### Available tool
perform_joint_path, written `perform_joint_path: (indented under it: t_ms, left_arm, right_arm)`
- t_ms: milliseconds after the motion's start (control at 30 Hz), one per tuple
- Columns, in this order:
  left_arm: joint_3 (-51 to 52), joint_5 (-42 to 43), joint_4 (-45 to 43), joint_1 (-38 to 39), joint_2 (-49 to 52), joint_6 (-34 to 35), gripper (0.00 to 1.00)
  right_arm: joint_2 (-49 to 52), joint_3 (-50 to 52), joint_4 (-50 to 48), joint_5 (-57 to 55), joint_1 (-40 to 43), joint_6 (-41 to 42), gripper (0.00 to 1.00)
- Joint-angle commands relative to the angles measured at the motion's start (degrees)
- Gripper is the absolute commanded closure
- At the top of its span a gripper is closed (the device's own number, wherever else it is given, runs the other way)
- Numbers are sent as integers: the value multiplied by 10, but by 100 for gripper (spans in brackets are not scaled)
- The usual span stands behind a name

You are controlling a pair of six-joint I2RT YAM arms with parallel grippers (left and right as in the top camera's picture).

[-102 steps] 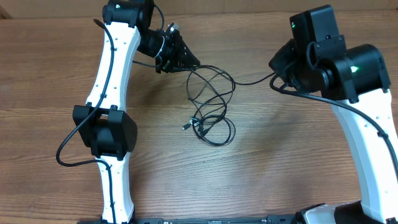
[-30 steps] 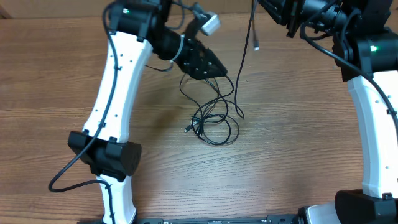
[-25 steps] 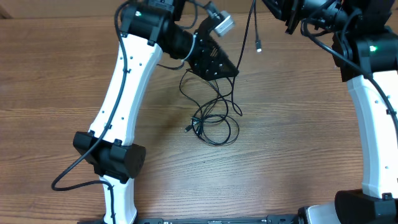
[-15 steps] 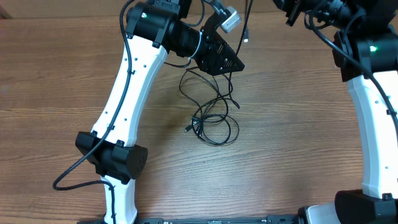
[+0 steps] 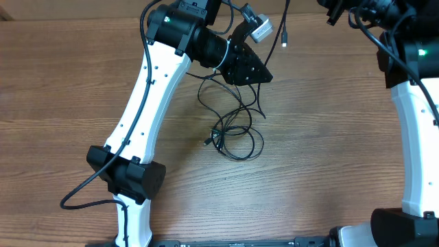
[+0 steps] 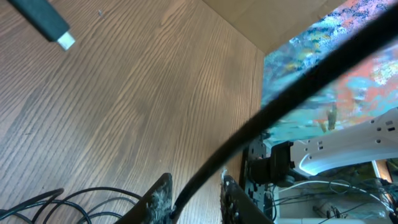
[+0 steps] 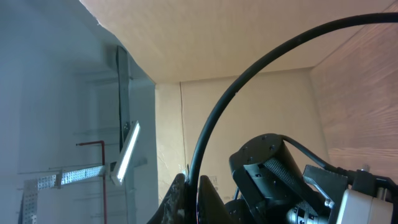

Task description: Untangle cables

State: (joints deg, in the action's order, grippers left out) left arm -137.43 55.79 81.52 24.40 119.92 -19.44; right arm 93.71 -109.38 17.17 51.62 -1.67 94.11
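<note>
Left gripper (image 6: 194, 198), still partly open, has a taut black cable (image 6: 280, 115) between its fingers (image 6: 158, 196), tips cropped; right gripper (image 7: 186, 198), mostly out of frame, clamps a cord (image 7: 208, 127). Other cables (image 5: 233, 134) lie tangled on the table (image 5: 68, 82), crossings unreadable.

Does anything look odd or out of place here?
Yes: the cables lie in a tangled heap on the table, and one strand running between the left gripper's open fingers rises off it, a plug dangling in midair nearby.

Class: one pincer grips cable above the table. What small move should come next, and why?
Probably close the left pincer on the cable between its fingers: only the right clamps a cable, one plug hangs free, and the tangled loops lie on the table, so a second grip may help slip a strand out.
</note>
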Motion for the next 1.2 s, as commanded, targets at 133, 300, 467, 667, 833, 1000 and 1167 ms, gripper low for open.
perform_joint_path:
  t_ms: [133,300,467,667,833,1000,1167]
  left_arm:
    - [-7,12,8,4,-2,2,78]
    - [-7,12,8,4,-2,2,83]
    - [-7,12,10,4,-2,2,96]
    - [-8,11,-13,-9,-8,111,96]
    - [-31,12,-38,-44,-23,249,96]
    - [-104,30,-63,-65,-37,312,96]
    - [-203,85,-209,-64,-45,478,96]
  right_arm:
    - [-2,-5,-4,-6,11,2,96]
    - [-2,-5,-4,-6,11,2,96]
    - [-2,-5,1,-6,11,-8,96]
    - [-2,-5,72,-35,28,-142,96]
    - [-2,-5,253,-133,76,-270,77]
    - [-2,-5,412,-269,103,-367,55]
    - [-2,-5,514,-384,104,-434,18]
